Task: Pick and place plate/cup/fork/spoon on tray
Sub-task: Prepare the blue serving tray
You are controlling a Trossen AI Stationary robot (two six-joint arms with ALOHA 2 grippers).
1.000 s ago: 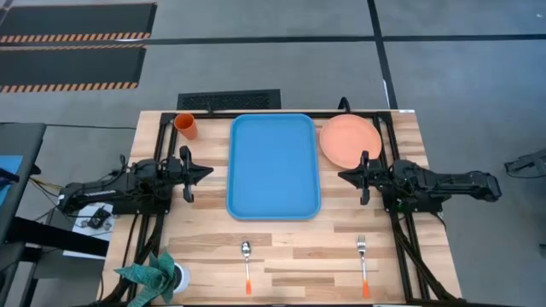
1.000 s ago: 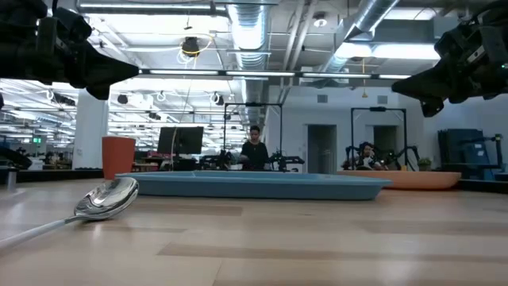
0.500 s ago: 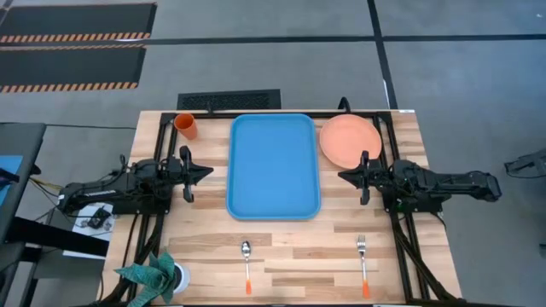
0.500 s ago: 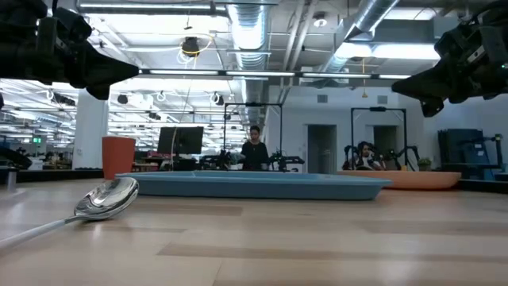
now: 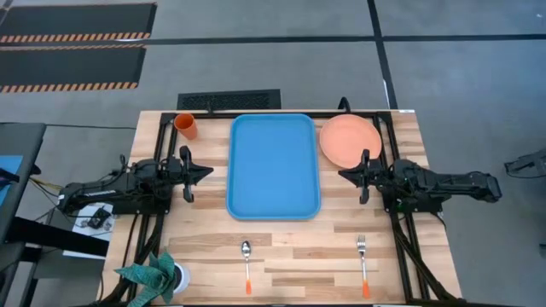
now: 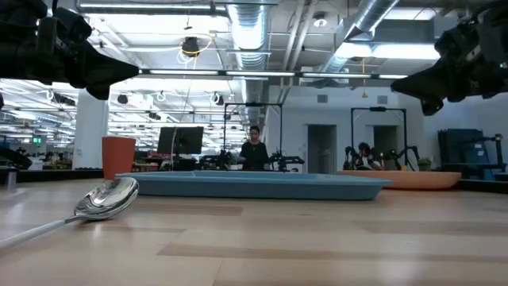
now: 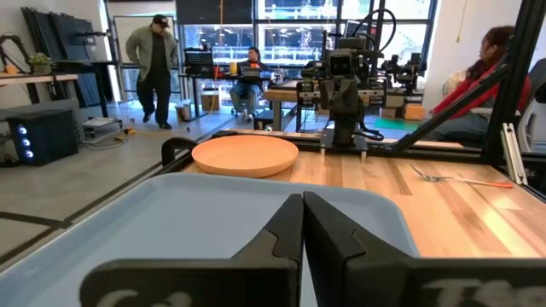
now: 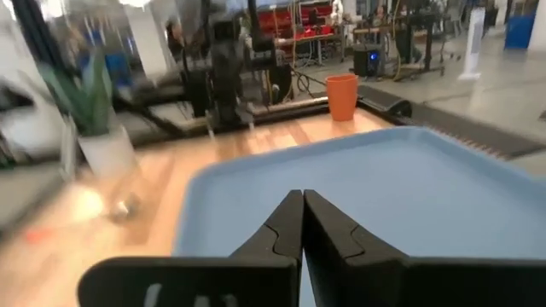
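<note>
The blue tray (image 5: 274, 166) lies in the middle of the table. The salmon-orange plate (image 5: 350, 140) lies flat to the tray's right at the far side. The orange cup (image 5: 186, 126) stands upright at the far left. The spoon (image 5: 246, 264) and the fork (image 5: 363, 264) lie near the front edge, handles toward the near edge. My left gripper (image 5: 207, 171) hovers shut left of the tray, pointing at it. My right gripper (image 5: 343, 176) hovers shut right of the tray, just near of the plate. Both touch nothing.
A green plant in a white pot (image 5: 158, 277) stands at the near left corner. Black frame rails (image 5: 388, 128) run along the table's left, right and far sides. People show in the room beyond the table (image 7: 156, 60).
</note>
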